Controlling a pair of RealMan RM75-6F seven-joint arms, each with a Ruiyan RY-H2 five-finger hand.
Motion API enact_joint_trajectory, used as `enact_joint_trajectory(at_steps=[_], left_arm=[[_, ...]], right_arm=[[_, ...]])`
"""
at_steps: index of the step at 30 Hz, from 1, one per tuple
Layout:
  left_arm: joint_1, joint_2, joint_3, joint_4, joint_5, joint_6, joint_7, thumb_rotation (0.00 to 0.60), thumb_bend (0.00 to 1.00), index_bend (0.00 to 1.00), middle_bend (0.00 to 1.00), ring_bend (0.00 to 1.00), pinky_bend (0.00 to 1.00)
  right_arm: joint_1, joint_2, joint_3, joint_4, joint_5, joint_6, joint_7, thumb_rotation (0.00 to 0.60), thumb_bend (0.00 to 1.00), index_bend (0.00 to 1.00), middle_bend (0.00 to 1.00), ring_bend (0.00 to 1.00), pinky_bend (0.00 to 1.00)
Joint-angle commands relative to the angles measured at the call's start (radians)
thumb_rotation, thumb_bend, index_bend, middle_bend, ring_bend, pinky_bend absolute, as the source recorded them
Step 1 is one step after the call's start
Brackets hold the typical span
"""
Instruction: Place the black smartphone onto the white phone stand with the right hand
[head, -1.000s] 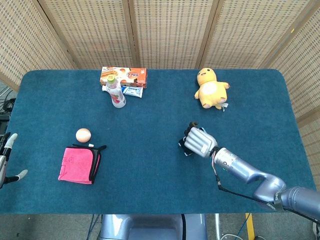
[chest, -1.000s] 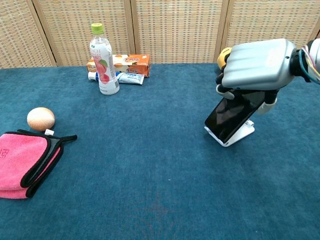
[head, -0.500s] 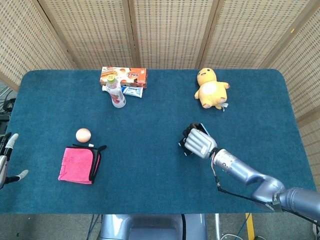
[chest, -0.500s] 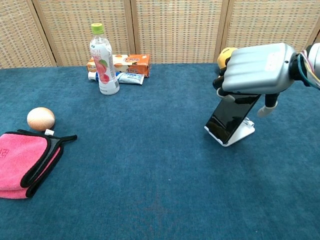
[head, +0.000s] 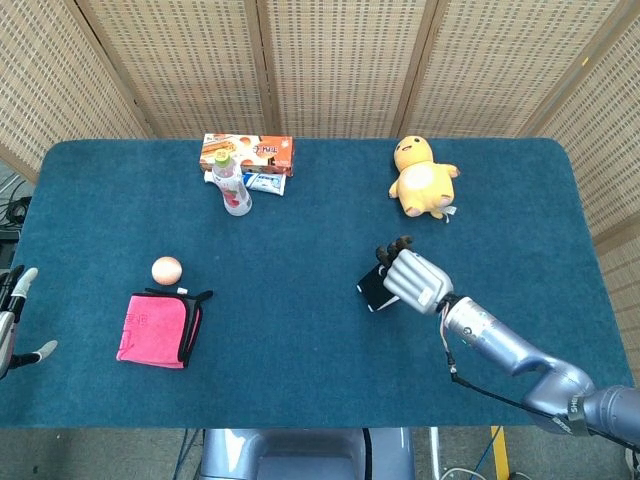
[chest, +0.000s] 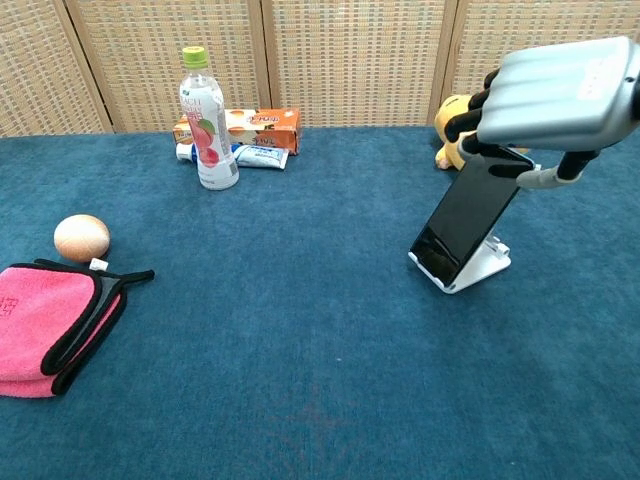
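The black smartphone (chest: 465, 215) leans tilted on the white phone stand (chest: 486, 266), right of the table's middle; its lower edge sits in the stand's lip. My right hand (chest: 560, 95) hovers just above the phone's top edge with its fingers apart and nothing in them. Whether the fingertips still touch the phone I cannot tell. From the head view the right hand (head: 415, 280) covers much of the stand, and the smartphone (head: 372, 292) shows to its left. My left hand (head: 10, 320) hangs off the table's left edge, fingers apart and holding nothing.
A yellow plush toy (head: 423, 178) lies behind the stand. At the back stand a drink bottle (chest: 206, 120), an orange box (chest: 258, 128) and a small tube. An egg (chest: 81, 237) and a folded pink cloth (chest: 45, 325) lie at the left.
My right hand has let go of the smartphone and risen up and to the right. The phone stays leaning on the stand. The left hand has not moved.
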Motion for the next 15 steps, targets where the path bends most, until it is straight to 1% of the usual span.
enact_joint_trajectory(at_steps=[1, 2, 4, 7, 8, 10, 12, 13, 14, 15], left_arm=[[0.008, 0.011, 0.01, -0.004, 0.028, 0.016, -0.023, 0.6, 0.0, 0.0, 0.0, 0.0, 0.0], [0.012, 0.016, 0.013, -0.005, 0.039, 0.024, -0.035, 0.6, 0.0, 0.0, 0.0, 0.0, 0.0], [0.017, 0.022, 0.017, -0.003, 0.051, 0.034, -0.053, 0.6, 0.0, 0.0, 0.0, 0.0, 0.0], [0.025, 0.03, 0.022, 0.0, 0.069, 0.051, -0.08, 0.6, 0.0, 0.0, 0.0, 0.0, 0.0], [0.029, 0.034, 0.024, 0.004, 0.078, 0.059, -0.093, 0.6, 0.0, 0.0, 0.0, 0.0, 0.0], [0.036, 0.039, 0.03, 0.008, 0.096, 0.074, -0.115, 0.6, 0.0, 0.0, 0.0, 0.0, 0.0], [0.041, 0.042, 0.035, 0.012, 0.111, 0.085, -0.128, 0.6, 0.0, 0.0, 0.0, 0.0, 0.0], [0.043, 0.042, 0.037, 0.013, 0.117, 0.089, -0.13, 0.6, 0.0, 0.0, 0.0, 0.0, 0.0], [0.044, 0.042, 0.038, 0.013, 0.122, 0.094, -0.132, 0.6, 0.0, 0.0, 0.0, 0.0, 0.0], [0.046, 0.042, 0.04, 0.014, 0.128, 0.097, -0.133, 0.6, 0.0, 0.0, 0.0, 0.0, 0.0]], right_arm=[[-0.085, 0.123, -0.026, -0.105, -0.06, 0.122, 0.067, 0.6, 0.44, 0.34, 0.2, 0.3, 0.36], [-0.118, 0.165, -0.041, -0.137, -0.095, 0.169, 0.097, 0.6, 0.44, 0.34, 0.2, 0.3, 0.36], [-0.164, 0.208, -0.061, -0.162, -0.142, 0.236, 0.148, 0.6, 0.44, 0.34, 0.2, 0.3, 0.36], [-0.239, 0.248, -0.089, -0.169, -0.211, 0.35, 0.237, 0.6, 0.44, 0.34, 0.2, 0.3, 0.36], [-0.282, 0.255, -0.101, -0.161, -0.234, 0.415, 0.285, 0.6, 0.43, 0.34, 0.2, 0.3, 0.36], [-0.371, 0.239, -0.115, -0.132, -0.246, 0.548, 0.39, 0.6, 0.42, 0.34, 0.2, 0.3, 0.36], [-0.433, 0.205, -0.118, -0.094, -0.246, 0.641, 0.472, 0.6, 0.42, 0.34, 0.2, 0.29, 0.36], [-0.454, 0.191, -0.118, -0.08, -0.24, 0.668, 0.502, 0.6, 0.41, 0.34, 0.2, 0.27, 0.35], [-0.474, 0.178, -0.119, -0.066, -0.234, 0.695, 0.533, 0.6, 0.39, 0.34, 0.19, 0.24, 0.33], [-0.494, 0.163, -0.118, -0.05, -0.227, 0.721, 0.564, 0.6, 0.35, 0.33, 0.17, 0.19, 0.3]])
